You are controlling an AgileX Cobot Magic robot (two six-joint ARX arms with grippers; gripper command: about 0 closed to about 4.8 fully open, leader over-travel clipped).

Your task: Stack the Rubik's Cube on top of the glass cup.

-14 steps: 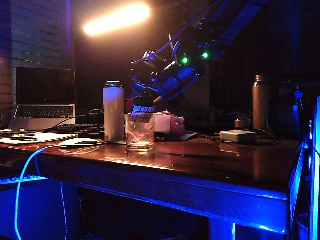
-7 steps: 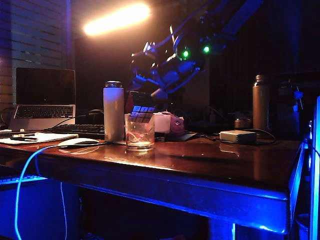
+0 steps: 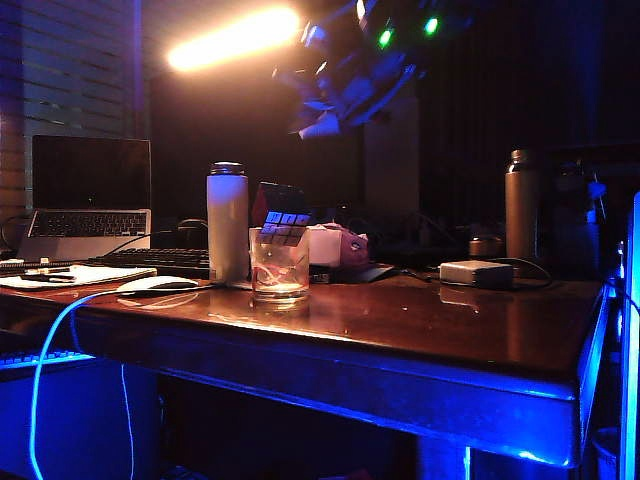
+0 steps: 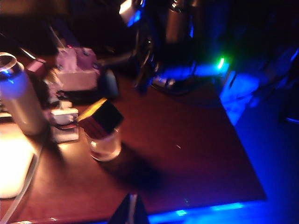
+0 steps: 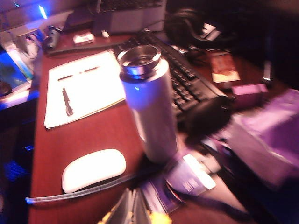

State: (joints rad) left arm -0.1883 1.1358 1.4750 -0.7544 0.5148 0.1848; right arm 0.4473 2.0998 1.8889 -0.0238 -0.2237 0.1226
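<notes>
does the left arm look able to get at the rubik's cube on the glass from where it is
Probably yes: the Rubik's Cube sits tilted on the glass cup, bare table lies between it and the left tool, and the right tool is raised clear.

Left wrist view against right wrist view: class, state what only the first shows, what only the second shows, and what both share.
Only the left wrist view shows the glass cup with the Rubik's Cube resting tilted on its rim, plus the left gripper low at the frame edge, fingertips together.

Only the right wrist view shows the notepad with a pen, the keyboard, and the shut right gripper.

Both show the white bottle, the white mouse and the reddish-brown table.
</notes>
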